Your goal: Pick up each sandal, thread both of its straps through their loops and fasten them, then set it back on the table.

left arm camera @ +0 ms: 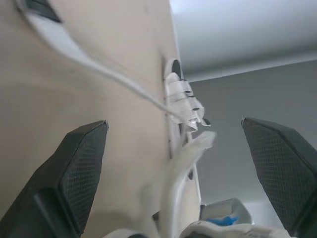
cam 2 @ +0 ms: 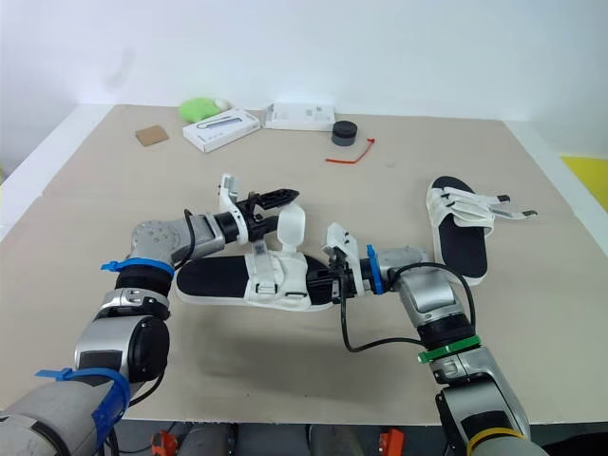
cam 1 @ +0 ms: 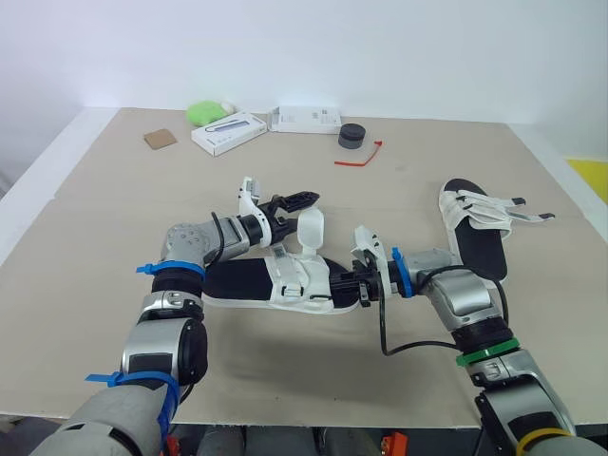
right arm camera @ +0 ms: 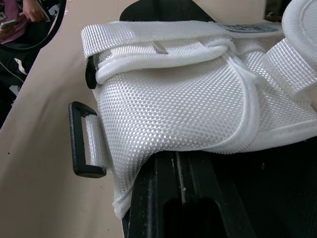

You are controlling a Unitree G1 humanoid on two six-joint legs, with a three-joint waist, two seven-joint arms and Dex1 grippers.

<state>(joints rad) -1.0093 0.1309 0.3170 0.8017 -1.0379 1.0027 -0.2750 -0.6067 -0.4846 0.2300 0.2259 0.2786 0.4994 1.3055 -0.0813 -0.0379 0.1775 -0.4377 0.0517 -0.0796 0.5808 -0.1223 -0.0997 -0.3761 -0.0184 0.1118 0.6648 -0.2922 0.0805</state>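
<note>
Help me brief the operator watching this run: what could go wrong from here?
The left gripper is open around the upright white woven strap of the black-soled sandal, so the strap could flop out before it closes. The black rectangular plastic loop sits low by the beige table, so the strap tip might miss it.

Bright, even light with soft shadows; left wrist view blurred.
</note>
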